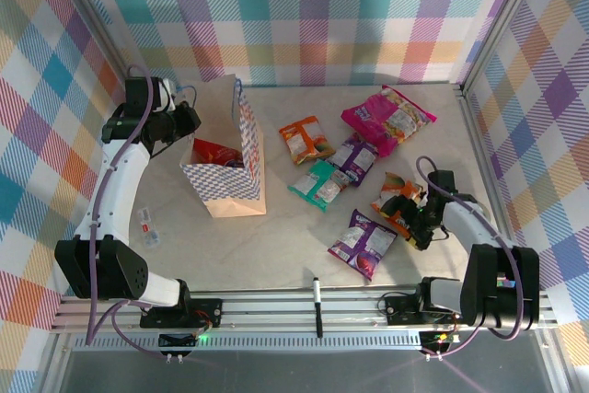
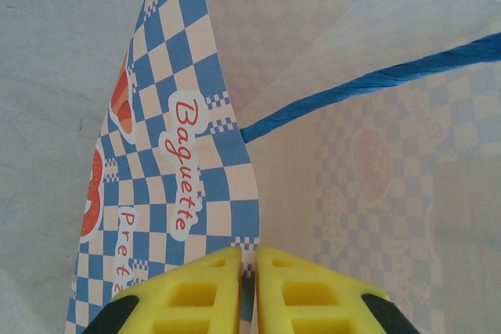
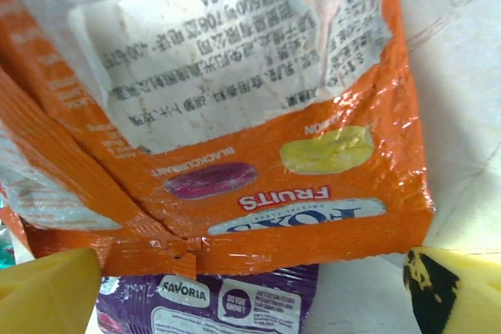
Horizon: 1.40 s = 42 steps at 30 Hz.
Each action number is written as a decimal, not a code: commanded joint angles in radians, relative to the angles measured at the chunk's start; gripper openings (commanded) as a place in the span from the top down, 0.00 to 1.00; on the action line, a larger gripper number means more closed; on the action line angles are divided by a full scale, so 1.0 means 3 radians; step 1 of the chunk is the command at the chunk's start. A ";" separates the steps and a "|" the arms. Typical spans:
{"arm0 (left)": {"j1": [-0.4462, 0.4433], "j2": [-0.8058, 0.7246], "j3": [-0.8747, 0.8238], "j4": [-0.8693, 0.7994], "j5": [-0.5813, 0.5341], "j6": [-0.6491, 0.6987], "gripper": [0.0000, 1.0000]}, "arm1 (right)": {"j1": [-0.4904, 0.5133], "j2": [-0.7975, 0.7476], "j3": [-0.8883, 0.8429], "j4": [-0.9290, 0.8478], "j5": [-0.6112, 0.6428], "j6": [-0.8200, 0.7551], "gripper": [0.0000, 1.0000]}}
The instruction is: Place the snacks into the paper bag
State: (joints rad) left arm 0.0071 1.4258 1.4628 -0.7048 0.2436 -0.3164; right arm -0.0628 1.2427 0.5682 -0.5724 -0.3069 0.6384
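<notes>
Now, left tool [image 2: 249, 291] pinched shut on the rim of the bag [image 2: 188, 162], standing left on the table [image 1: 276, 255], right tool [image 3: 250, 287] open wide at the edge of an orange packet [image 3: 313, 162], other snacks [image 1: 319, 181] loose between.

Two orange packets [image 1: 308, 140] [image 1: 396, 198]; two purple packets [image 1: 359, 158] [image 1: 363, 244]; one pink packet [image 1: 386, 117]; one teal packet [image 1: 319, 183]; one red packet [image 1: 216, 152]; one paper bag [image 1: 230, 192]; one marker pen [image 1: 316, 306]; one clear wrapper [image 1: 147, 225].
</notes>
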 commanded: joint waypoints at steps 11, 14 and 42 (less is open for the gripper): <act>-0.0024 -0.0023 -0.0055 -0.0187 -0.0045 0.0089 0.88 | 0.0045 0.0440 -0.0082 0.0470 0.0300 0.0445 0.27; -0.0024 -0.0018 -0.0054 -0.0182 -0.0055 0.0089 0.88 | 0.0048 0.0409 -0.0090 0.0467 0.0420 0.0502 0.40; -0.0024 0.0013 0.0010 -0.0218 -0.0076 0.0078 0.89 | 0.0052 0.0512 0.0396 -0.0034 0.0732 -0.0063 1.00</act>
State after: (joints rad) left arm 0.0071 1.4258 1.4628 -0.7074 0.2413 -0.3088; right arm -0.0509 1.3872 0.6632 -0.5419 -0.1349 0.6529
